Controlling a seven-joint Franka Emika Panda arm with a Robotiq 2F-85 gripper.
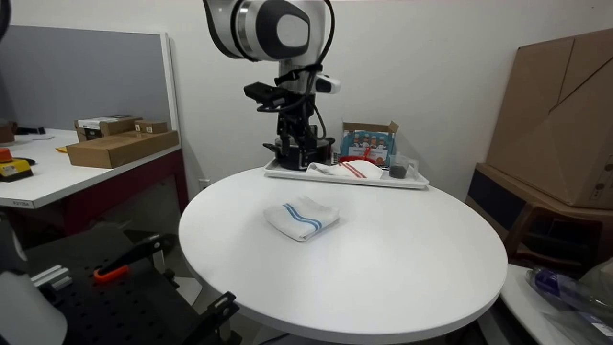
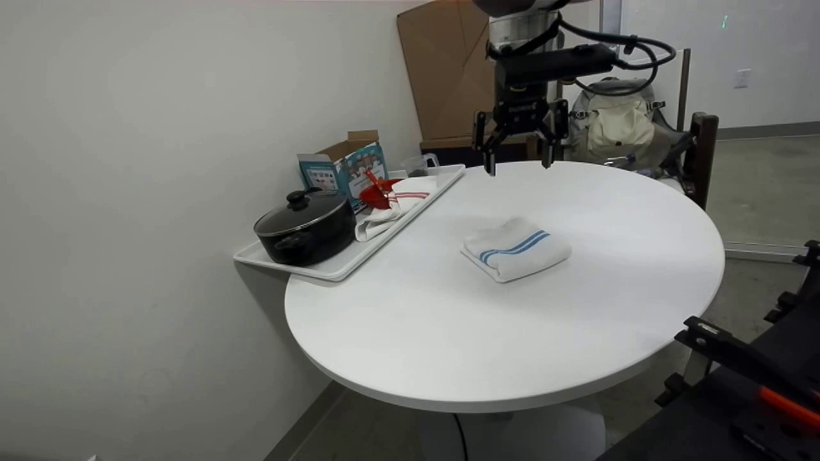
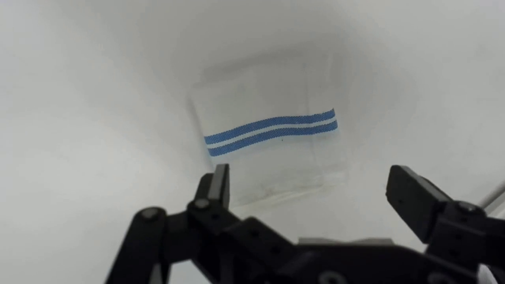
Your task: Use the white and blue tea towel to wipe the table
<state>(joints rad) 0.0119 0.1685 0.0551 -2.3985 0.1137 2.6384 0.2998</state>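
Note:
A folded white tea towel with two blue stripes [image 1: 301, 218] lies flat on the round white table [image 1: 383, 273]. The towel also shows in an exterior view [image 2: 516, 251] and in the wrist view [image 3: 268, 102]. The table also shows in an exterior view [image 2: 500, 339]. My gripper [image 2: 518, 166] hangs pointing down above the table, apart from the towel. In the wrist view my gripper [image 3: 309, 167] has its fingers wide apart with nothing between them, and the towel lies below and ahead of them. In an exterior view the gripper [image 1: 294, 160] overlaps the pot behind it.
A white tray [image 2: 349, 266] sits at the table's edge by the wall. It holds a black lidded pot [image 2: 304, 227], a red-striped towel [image 2: 410, 192], a red dish [image 2: 377, 196], a blue box [image 2: 365, 168] and a clear cup [image 1: 398, 167]. Black clamps [image 1: 215, 314] flank the table.

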